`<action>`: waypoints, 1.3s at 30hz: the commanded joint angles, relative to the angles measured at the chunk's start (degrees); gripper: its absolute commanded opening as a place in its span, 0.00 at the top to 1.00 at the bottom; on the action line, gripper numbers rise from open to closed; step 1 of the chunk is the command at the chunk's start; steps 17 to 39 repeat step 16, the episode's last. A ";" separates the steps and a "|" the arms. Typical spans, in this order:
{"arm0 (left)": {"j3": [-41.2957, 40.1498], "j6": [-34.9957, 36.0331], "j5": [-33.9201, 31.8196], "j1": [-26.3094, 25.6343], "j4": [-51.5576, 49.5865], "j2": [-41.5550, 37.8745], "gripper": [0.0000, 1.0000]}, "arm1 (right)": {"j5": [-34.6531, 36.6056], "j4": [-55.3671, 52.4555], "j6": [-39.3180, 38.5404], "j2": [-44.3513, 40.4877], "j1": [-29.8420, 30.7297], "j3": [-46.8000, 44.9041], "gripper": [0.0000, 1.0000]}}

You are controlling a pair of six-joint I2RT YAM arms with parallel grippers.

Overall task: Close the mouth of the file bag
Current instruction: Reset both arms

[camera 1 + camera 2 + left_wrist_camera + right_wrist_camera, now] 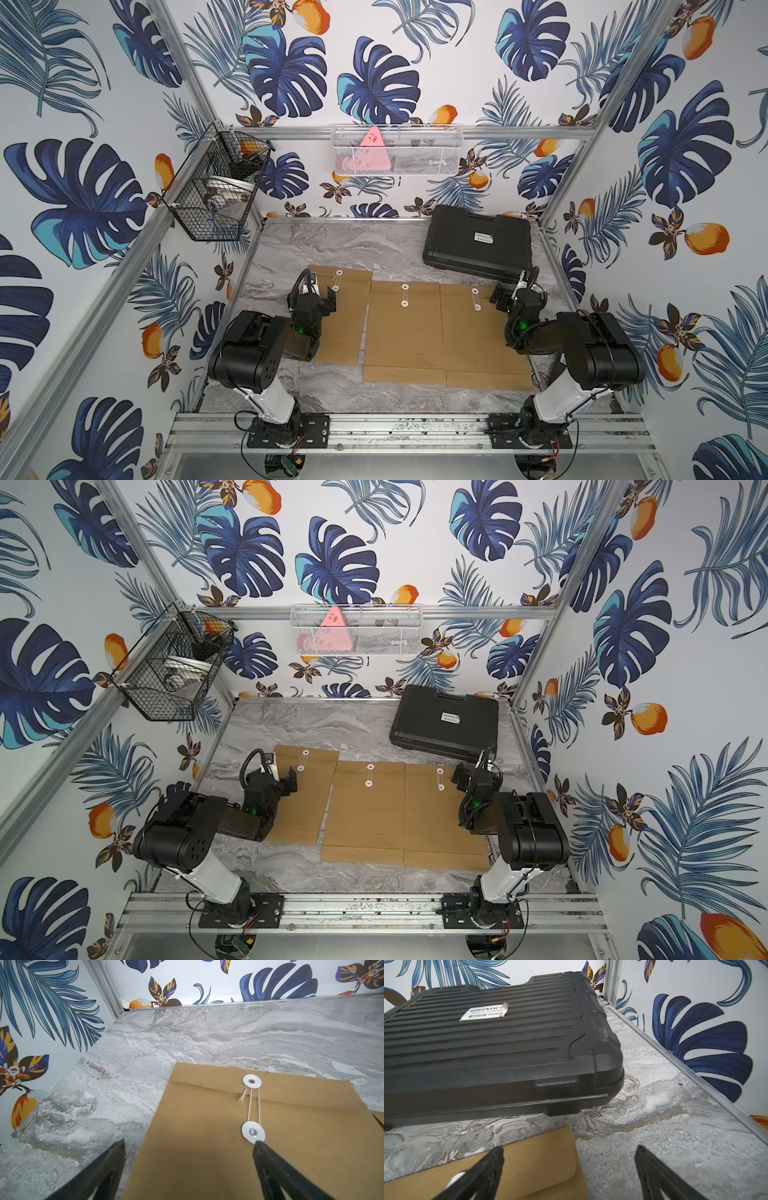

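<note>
Three brown file bags lie side by side on the marble table: left (345, 316), middle (405, 332), right (478, 336). Each has two white discs joined by string. In the left wrist view, string (250, 1105) runs from the flap disc (252, 1081) to the lower disc (253, 1132), and the flap lies flat. My left gripper (320, 291) (190, 1141) hangs open over the left bag's far left corner, one fingertip by the lower disc. My right gripper (509, 291) (569, 1148) is open over the right bag's far right corner (539, 1159), holding nothing.
A black plastic case (478, 245) (488, 1053) lies at the back right, just beyond the right bag. A black wire basket (216, 195) hangs on the left wall and a white mesh basket (397, 151) on the back wall. An aluminium rail (407, 432) carries both arm bases.
</note>
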 commanded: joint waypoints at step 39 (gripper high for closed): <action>-0.07 1.48 -1.47 -1.40 3.23 0.36 0.01 | -0.03 2.36 -0.21 -0.01 0.01 0.00 0.00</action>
